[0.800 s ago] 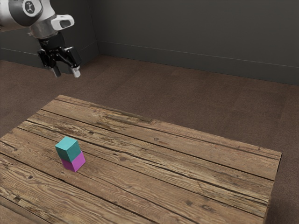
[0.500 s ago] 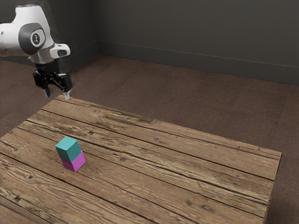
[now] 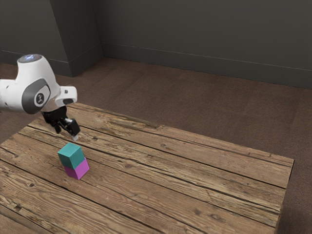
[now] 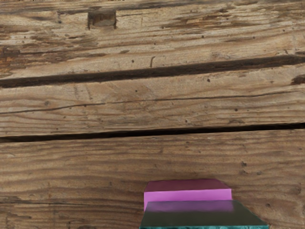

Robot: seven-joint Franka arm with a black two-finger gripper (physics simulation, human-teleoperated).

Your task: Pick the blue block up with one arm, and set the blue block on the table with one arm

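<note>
Blue block point(image 3: 71, 156): rested on magenta block point(image 3: 77, 169).
Magenta block: sat on wooden table point(image 3: 185, 175).
Gripper point(image 3: 67, 135): hung near blue block, fingers apart.

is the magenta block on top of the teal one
No, the teal block sits on top of the magenta block in the exterior view.

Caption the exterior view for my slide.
Pincer hovers near a teal block stacked on a magenta block, wooden table beneath.

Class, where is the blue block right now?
At the exterior view's left, the blue block sits atop the magenta block, near the gripper.
</note>
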